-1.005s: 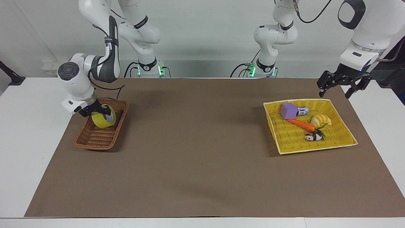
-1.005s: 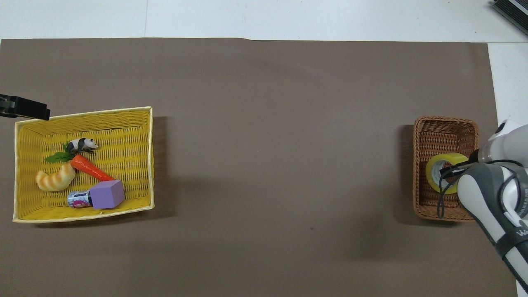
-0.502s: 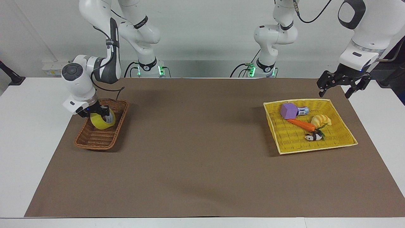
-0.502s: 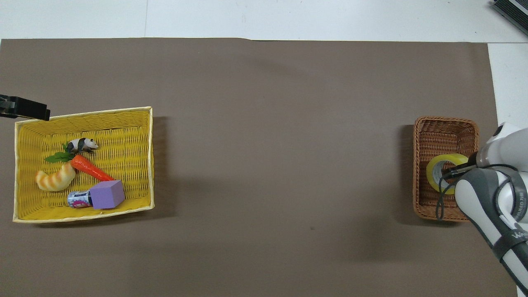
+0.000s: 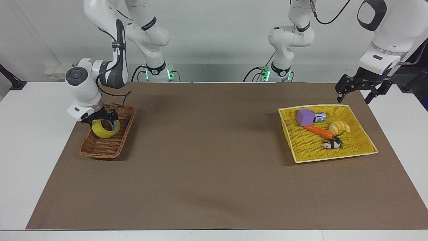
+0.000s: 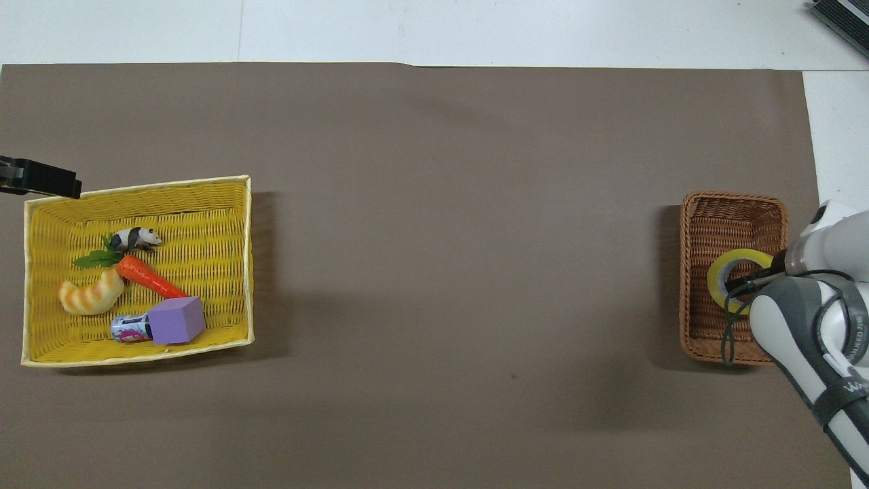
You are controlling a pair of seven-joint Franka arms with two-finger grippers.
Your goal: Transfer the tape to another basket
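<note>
Firstly, found the right gripper (image 5: 100,117) open at the tape (image 5: 104,130), one finger through the ring's core and the other beyond its outer wall. Noted the yellow roll tilted within the brown basket (image 5: 110,147) at the end of it nearer to the robots; could not tell whether its lower edge touched the weave. Seen from overhead, tape (image 6: 728,280) placed over the middle of the brown basket (image 6: 699,217), partly covered by the right arm reaching in from the table's edge. Recorded that basket standing on the brown mat (image 5: 214,180) toward the right arm's end of the table.

Found the left gripper (image 5: 363,91) hovering with fingers spread and holding nothing, high by the side of the yellow basket (image 5: 364,152) farthest from the robots; arm waiting. Only a dark fingertip of it caught at the overhead view's edge.

Logged in the yellow basket, toward the left arm's end: purple block (image 5: 304,117), small can (image 5: 320,117) touching it, carrot (image 5: 318,132), croissant (image 5: 339,127), panda figure (image 5: 331,144). Well apart from the brown basket.
</note>
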